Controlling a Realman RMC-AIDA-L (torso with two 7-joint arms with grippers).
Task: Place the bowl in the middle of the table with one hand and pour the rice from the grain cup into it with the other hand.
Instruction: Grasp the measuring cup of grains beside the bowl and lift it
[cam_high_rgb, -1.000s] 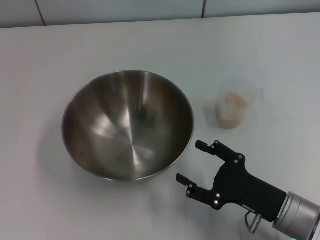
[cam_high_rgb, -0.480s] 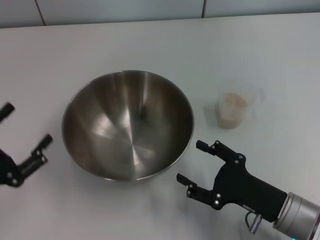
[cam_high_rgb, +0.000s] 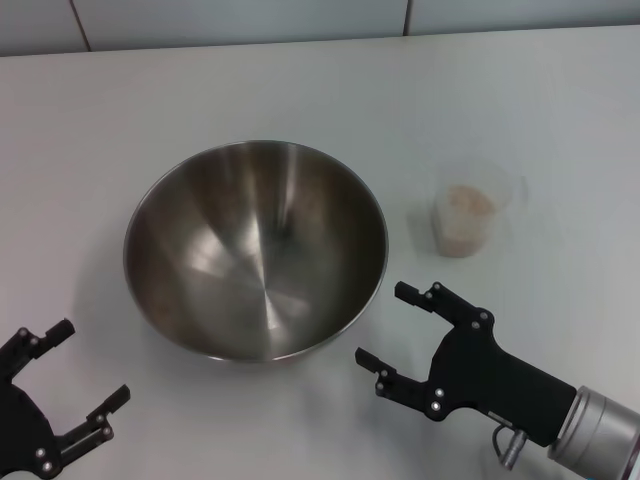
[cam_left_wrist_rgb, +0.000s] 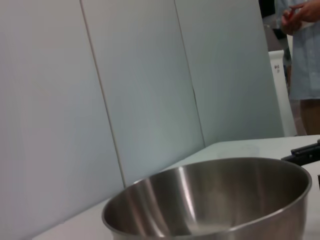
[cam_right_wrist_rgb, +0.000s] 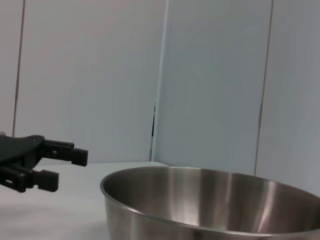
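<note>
The steel bowl (cam_high_rgb: 255, 250) stands empty on the white table (cam_high_rgb: 300, 90), near its middle. The clear grain cup (cam_high_rgb: 470, 205) stands upright to the bowl's right, with rice (cam_high_rgb: 467, 205) in it. My right gripper (cam_high_rgb: 385, 325) is open and empty, low over the table just beside the bowl's near right rim and in front of the cup. My left gripper (cam_high_rgb: 90, 362) is open and empty at the near left, apart from the bowl. The bowl also shows in the left wrist view (cam_left_wrist_rgb: 210, 200) and the right wrist view (cam_right_wrist_rgb: 210, 205), where the left gripper (cam_right_wrist_rgb: 69, 169) shows beyond it.
A tiled wall edge (cam_high_rgb: 240, 20) runs along the table's far side. A person (cam_left_wrist_rgb: 302, 50) stands beyond the table in the left wrist view. The right gripper's fingertip (cam_left_wrist_rgb: 305, 154) shows past the bowl there.
My left gripper came into view at the left edge, then moved toward the table's front edge, away from the bowl. The right gripper, bowl and cup have stayed put.
</note>
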